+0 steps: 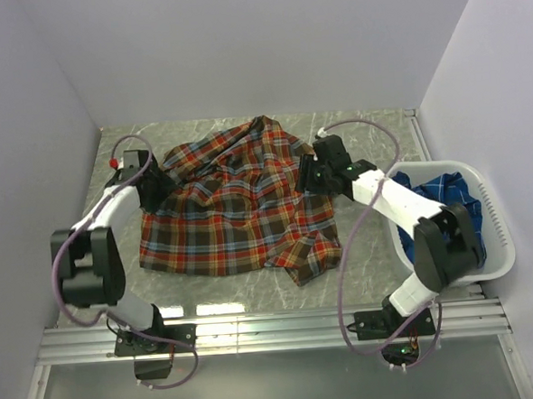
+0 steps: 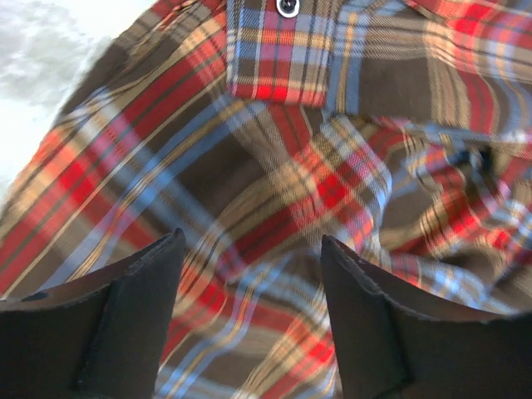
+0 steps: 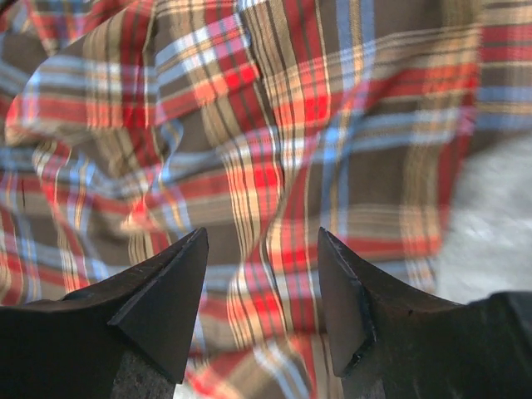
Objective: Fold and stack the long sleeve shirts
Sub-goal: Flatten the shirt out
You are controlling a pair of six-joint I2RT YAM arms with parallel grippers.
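Observation:
The red-orange plaid shirt (image 1: 235, 206) lies rumpled and spread on the table's middle. It fills the left wrist view (image 2: 274, 166) and the right wrist view (image 3: 274, 141). My left gripper (image 1: 162, 188) is open at the shirt's upper left edge, jaws apart just over the cloth (image 2: 252, 249). My right gripper (image 1: 308, 174) is open at the shirt's upper right edge, jaws apart above the cloth. The blue plaid shirt (image 1: 447, 197) lies bunched in the white basket (image 1: 497, 240) at the right.
The grey marbled table (image 1: 369, 247) is walled at the back and both sides. The basket stands against the right wall, close to the right arm. A metal rail (image 1: 274, 330) runs along the near edge.

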